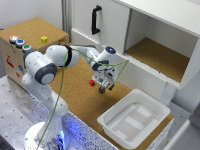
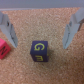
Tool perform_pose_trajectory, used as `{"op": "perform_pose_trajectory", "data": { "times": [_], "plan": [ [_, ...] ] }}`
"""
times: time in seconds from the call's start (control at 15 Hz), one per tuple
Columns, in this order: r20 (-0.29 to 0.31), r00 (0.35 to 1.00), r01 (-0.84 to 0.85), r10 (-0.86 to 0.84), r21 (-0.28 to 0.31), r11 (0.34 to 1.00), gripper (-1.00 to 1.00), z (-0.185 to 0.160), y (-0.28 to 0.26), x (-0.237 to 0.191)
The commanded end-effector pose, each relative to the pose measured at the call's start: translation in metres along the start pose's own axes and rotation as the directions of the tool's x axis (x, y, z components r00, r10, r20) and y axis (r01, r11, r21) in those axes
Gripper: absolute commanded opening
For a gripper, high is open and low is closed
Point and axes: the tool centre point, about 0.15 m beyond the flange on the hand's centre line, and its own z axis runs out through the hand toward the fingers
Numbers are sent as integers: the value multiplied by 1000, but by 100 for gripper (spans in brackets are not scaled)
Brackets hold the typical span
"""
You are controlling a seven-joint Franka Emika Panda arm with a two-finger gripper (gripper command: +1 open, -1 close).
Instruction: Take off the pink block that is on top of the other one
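The gripper (image 2: 41,30) hangs with its fingers (image 2: 73,26) spread wide above the cork mat (image 1: 75,85), clamped on nothing. Between and below them in the wrist view sits a dark blue block (image 2: 39,51) with yellow lettering. A pink block (image 2: 3,49) rests beside it on the cork, just outside one finger, half out of frame. In the exterior view a red block (image 1: 92,82) lies beside the gripper. Nearer, a white bin (image 1: 134,119) stands on the mat; a white cabinet (image 1: 150,35) lies beyond.

A yellow letter "G" stands on the dark blue block (image 2: 39,51).
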Motion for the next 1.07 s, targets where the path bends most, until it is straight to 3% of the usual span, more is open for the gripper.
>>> {"op": "perform_pose_trajectory", "data": {
  "times": [0.0,0.13,0.4,0.47,1.0],
  "plan": [
    [28,997,-73,77,-142,987,100,45,-16,15],
    [14,992,-123,128,-172,977,100,51,-24,18],
    [25,981,-185,191,-157,970,100,61,-19,15],
    [14,978,-201,206,-162,966,-100,58,-17,14],
    [31,974,-218,225,-154,964,-100,58,-6,0]
  ]
}}
